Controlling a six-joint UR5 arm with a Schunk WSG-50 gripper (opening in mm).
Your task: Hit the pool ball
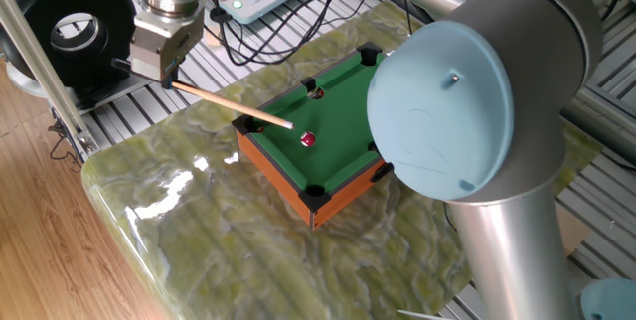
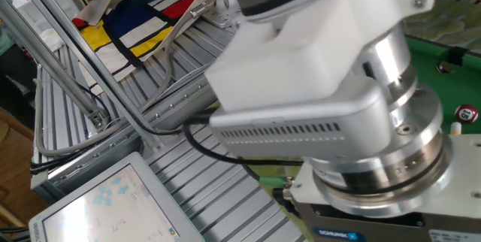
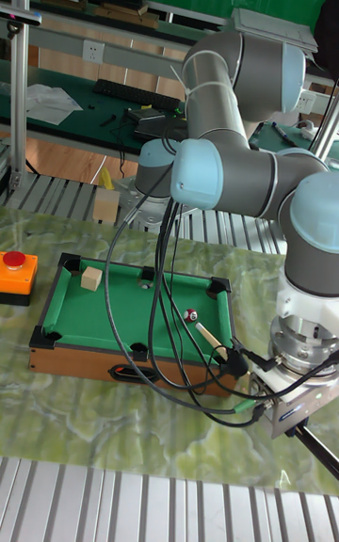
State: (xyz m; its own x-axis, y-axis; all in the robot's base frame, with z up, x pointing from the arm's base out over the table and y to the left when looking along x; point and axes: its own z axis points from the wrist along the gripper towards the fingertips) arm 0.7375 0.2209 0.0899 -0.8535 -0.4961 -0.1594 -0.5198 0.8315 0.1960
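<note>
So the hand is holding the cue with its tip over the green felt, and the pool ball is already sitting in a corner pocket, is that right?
Not quite. The hand does hold the cue over the felt, but the pool ball lies on the open felt near the tip, not in a pocket, as one fixed view shows.

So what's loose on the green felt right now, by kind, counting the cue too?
Pool ball: 1
Tan wooden cube: 1
Cue stick, clamped in the end effector: 1
Total: 3
</note>
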